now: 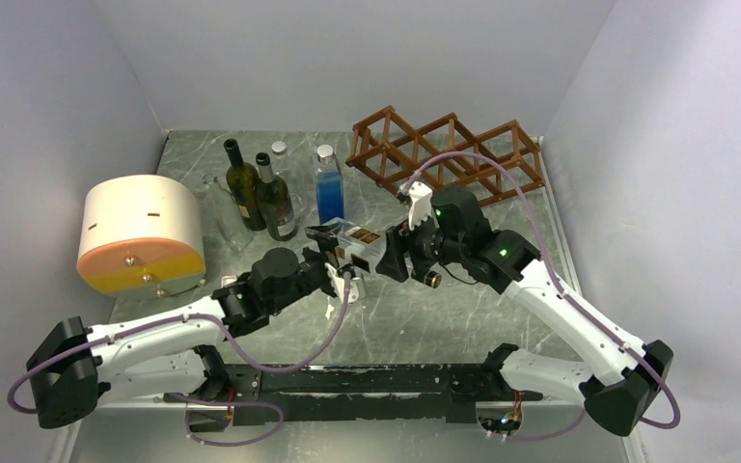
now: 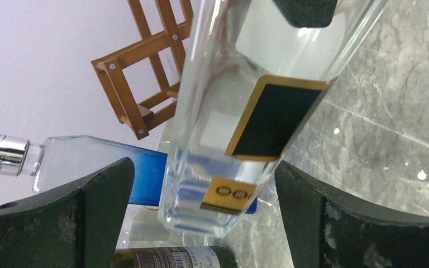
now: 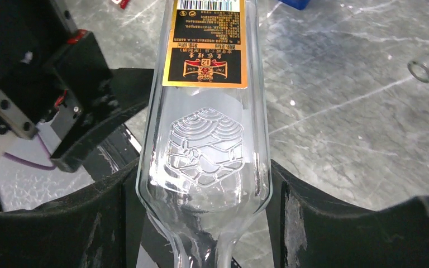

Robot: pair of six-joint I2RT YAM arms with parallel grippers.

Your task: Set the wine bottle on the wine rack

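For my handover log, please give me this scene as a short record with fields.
clear bottle: black-and-gold label, between both arms
left fingers: open, gaps beside the bottle base
right fingers: closed on the bottle shoulder
wine rack: back right, no bottle in it
standing behind: dark bottles, blue bottle

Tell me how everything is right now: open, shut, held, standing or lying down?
clear bottle: on its side, gripped near the neck by the right claw.
right claw: shut on clear bottle.
left claw: open, gaps on both sides of the bottle's base.
wine rack: standing, no bottles in it.
tall dark bottle: upright.
short dark bottle: upright.
blue bottle: upright, cap on.
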